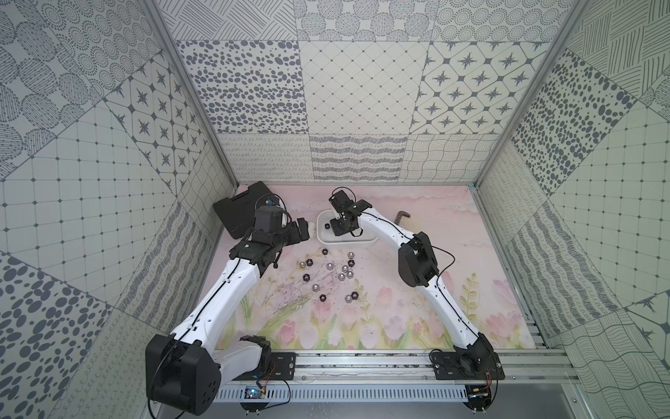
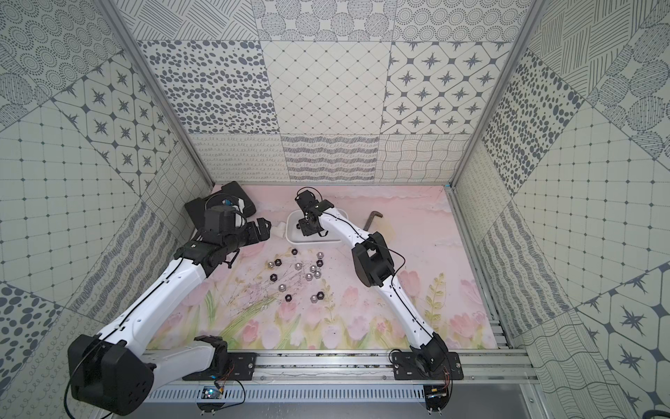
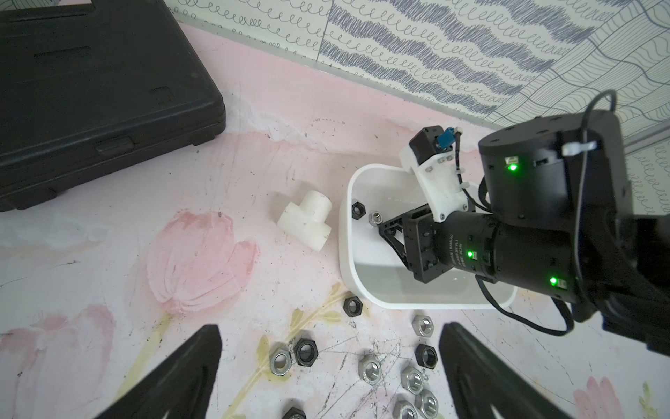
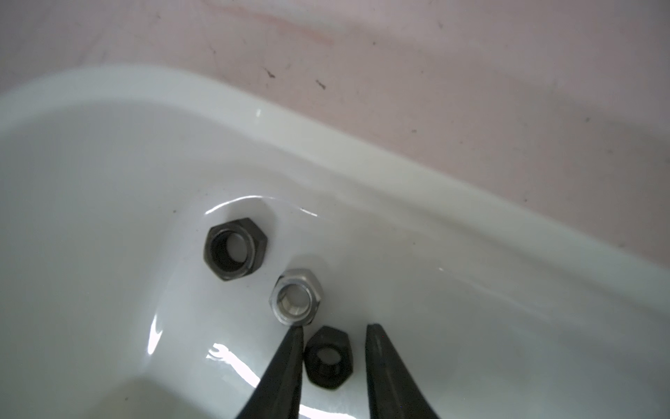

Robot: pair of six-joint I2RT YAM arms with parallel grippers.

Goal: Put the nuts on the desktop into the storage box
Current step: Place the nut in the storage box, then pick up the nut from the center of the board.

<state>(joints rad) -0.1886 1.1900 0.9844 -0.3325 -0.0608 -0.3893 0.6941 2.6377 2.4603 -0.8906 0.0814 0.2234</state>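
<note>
Black fingers of the right pincer (image 4: 331, 327) stand slightly apart inside the storage box (image 4: 108, 163), a black nut (image 4: 329, 357) lying loose between them, a silver nut (image 4: 295, 301) and a second black nut (image 4: 235, 248) just beyond. Left pincer (image 3: 330, 326), spread wide, hangs near the nuts (image 1: 341, 277) scattered mid-way across the desktop (image 1: 398, 319); the box sits near its far edge

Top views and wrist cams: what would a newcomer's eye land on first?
First, the scatter of black and silver nuts in the middle of the desktop. Next, the right gripper low inside the white storage box, jaws parted around a black nut that lies beside a silver nut and a second black nut. The left gripper hangs open beside the scatter, with a black case in the far corner on its side.
</note>
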